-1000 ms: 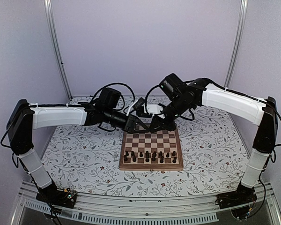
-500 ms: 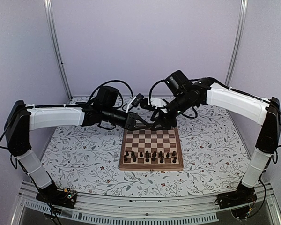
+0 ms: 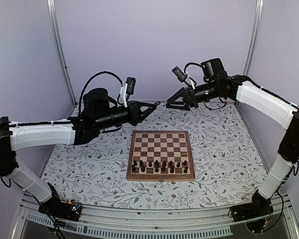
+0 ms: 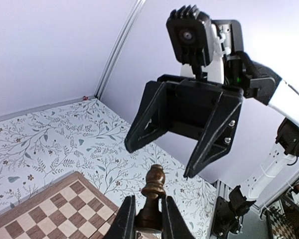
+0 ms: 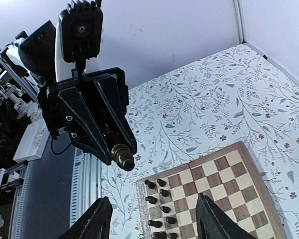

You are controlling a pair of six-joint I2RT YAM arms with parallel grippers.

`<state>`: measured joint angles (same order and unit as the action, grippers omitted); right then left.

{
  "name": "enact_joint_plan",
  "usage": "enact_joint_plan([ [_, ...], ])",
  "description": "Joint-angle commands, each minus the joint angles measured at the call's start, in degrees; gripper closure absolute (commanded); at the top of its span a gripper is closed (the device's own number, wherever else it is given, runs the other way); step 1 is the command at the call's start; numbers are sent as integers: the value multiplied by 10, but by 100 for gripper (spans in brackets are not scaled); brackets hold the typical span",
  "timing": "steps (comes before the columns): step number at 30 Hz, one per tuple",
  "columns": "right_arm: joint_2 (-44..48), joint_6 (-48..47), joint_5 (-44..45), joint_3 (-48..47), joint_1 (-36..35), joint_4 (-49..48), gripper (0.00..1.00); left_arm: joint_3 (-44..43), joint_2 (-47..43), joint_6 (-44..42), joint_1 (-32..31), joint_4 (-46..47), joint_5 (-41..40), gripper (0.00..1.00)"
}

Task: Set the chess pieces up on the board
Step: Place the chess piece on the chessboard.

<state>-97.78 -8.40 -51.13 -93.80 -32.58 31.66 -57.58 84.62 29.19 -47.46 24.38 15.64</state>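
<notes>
**Top external.** The board [image 3: 161,176] lay flat on the floral table [image 3: 89,164], midway between the two arm bases. Dark chess pieces [image 3: 159,166] stood upright and close together on the rows nearest the bases. Both arms were raised over the table beyond the board's far edge, tips facing each other. The left gripper [image 3: 156,104] pointed right and the right gripper [image 3: 168,104] pointed left; they were near but apart. Finger state and any load were too small to read from here.

**Left wrist.** The left gripper's own fingers [image 4: 128,221] pinched the base of a held chessman [image 4: 153,188], dark brown, its knobbed end pointing away from the camera. The right gripper [image 4: 162,159] hung just beyond it with fingers spread wide, not touching the piece. One corner of the board [image 4: 50,214] showed at lower left.

**Right wrist.** The right gripper's own fingers [image 5: 97,221] stood spread, with only air between them. The left gripper [image 5: 120,153] faced the camera, clamped on the held chessman [image 5: 123,159], whose rounded end stuck out past the fingertips. The board [image 5: 224,184] lay below on the table. The chess pieces [image 5: 159,209] stood lined along its left side in this view.
</notes>
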Motion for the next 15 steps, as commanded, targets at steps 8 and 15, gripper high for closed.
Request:
enact_joint_plan([
  [8, 1, 157, -147, 9, 6, -98, 39, -30, 39, 0, -32, 70, -49, 96],
  [15, -3, 174, -141, 10, 6, -108, 42, -29, 42, 2, -39, 77, -53, 96],
])
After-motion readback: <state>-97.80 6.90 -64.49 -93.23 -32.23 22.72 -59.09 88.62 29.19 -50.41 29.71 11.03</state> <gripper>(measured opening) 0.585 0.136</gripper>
